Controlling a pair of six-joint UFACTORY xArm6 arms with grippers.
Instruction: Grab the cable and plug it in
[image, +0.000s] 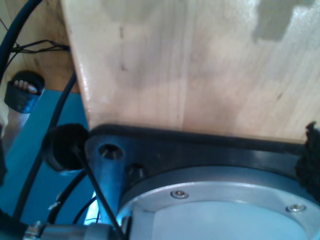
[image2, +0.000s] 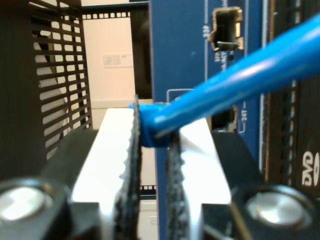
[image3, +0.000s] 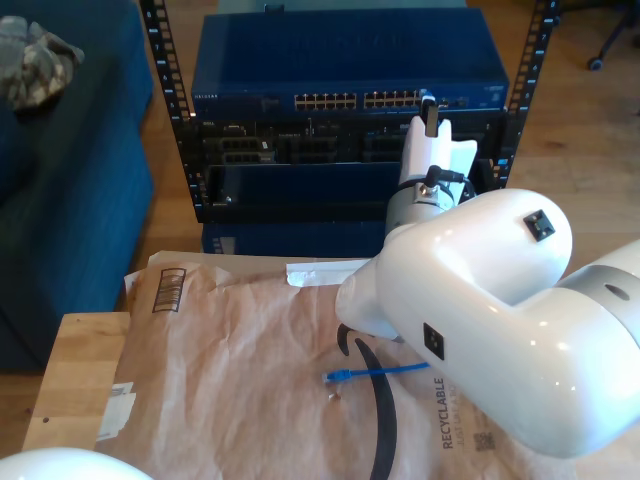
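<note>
In the exterior view, a large white arm (image3: 500, 300) is filling the exterior view's right and reaching toward a dark equipment rack (image3: 340, 110) that is holding a blue network switch (image3: 345, 75) with rows of ports. In front of the rack, crumpled brown packaging paper (image3: 270, 370) is covering a pale wooden table (image3: 75, 370). The thin bright-blue cable (image3: 380, 371) is lying on this paper, with one small plug end (image3: 333, 377) resting free and the rest passing out of sight under the arm.

The second wrist view is giving the close detail that the exterior view is not giving. My second gripper (image2: 152, 150) is pinching the cable (image2: 240, 82) between its dark ribbed pads (image2: 131, 170), at the end where a bright-blue boot (image2: 147, 125) is sitting at the pad tips. The jaws are pressed in on that boot. From the grip, the cable is running up and away in a smooth, glossy, round blue line. A blue panel (image2: 190, 60) with a metal-rimmed port (image2: 227, 27) is standing just beyond the jaws, and a black perforated rack wall (image2: 55, 75) is beside it.

The first wrist view is looking along pale wood (image: 200, 65), a black base plate (image: 200, 150) and a grey metal flange (image: 225, 210), with black cables (image: 30, 165) over a blue floor (image: 35, 175). The jaws of my first gripper are standing wide open.
</note>
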